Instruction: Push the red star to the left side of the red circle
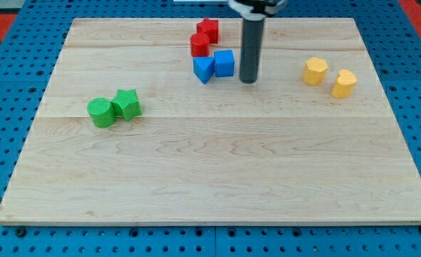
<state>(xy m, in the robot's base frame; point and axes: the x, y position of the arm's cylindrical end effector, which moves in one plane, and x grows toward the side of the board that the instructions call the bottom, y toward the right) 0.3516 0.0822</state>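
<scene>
The red star (208, 28) sits near the view's top centre, touching the red circle (199, 45), which lies just below and to its left. My tip (248, 80) rests on the board to the right of the blue cube (225, 63), below and to the right of both red blocks, a short way from them. A blue triangle-like block (203, 68) sits left of the blue cube, directly under the red circle.
A green circle (100, 112) and green star (127, 104) sit together at the view's left. Two yellow blocks (315, 71) (344, 83) sit at the view's right. The wooden board (210, 178) lies on a blue pegboard.
</scene>
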